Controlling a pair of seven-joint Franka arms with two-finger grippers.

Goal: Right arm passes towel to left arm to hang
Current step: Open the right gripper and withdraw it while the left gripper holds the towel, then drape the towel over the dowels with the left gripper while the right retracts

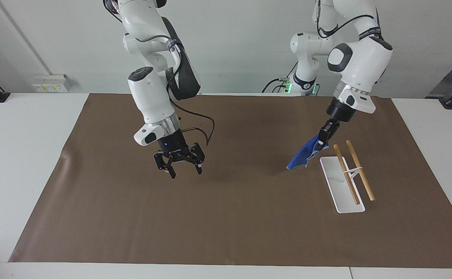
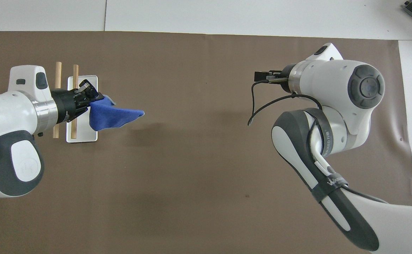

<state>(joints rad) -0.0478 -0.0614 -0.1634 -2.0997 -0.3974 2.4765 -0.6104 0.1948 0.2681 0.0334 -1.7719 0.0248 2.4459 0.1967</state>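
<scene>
The blue towel [image 1: 301, 157] [image 2: 114, 116] hangs in the air from one corner. My left gripper [image 1: 320, 145] [image 2: 92, 101] is shut on that corner, over the mat beside the rack's end nearer the robots. The rack [image 1: 342, 190] [image 2: 82, 135] is a white base plate carrying two wooden bars [image 1: 359, 170] [image 2: 58, 72]. My right gripper [image 1: 186, 172] points down over the mat's middle part, toward the right arm's end. It is open and holds nothing. In the overhead view its own wrist hides most of it.
A brown mat [image 1: 226, 224] [image 2: 206, 176] covers most of the white table [image 1: 24, 155]. A wrinkle in the mat [image 1: 64, 159] lies near the edge at the right arm's end.
</scene>
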